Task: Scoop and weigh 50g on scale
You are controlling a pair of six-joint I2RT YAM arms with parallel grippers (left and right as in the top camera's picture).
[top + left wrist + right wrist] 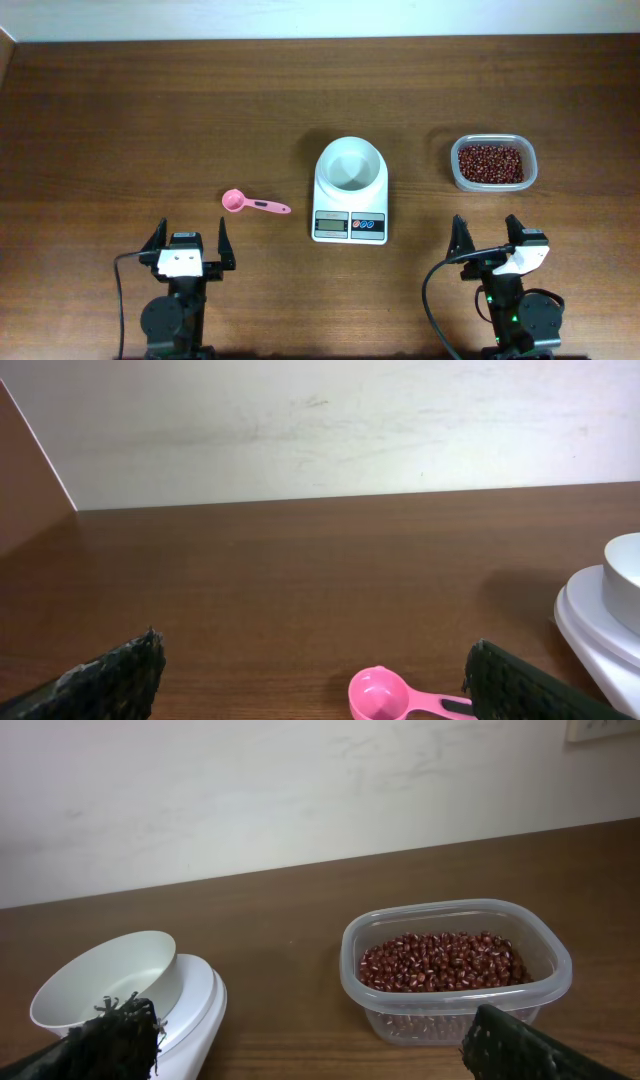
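Left tool (pixel 192 232), right tool (pixel 486 225) spread, empty; only overhead shows scale (pixel 350 207) display (pixel 330 225).

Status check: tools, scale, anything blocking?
Left tool open, empty; right tool open, empty. Small white digital scale, round white bowl on top, empty. Pink plastic scoop lies free; nothing blocking.
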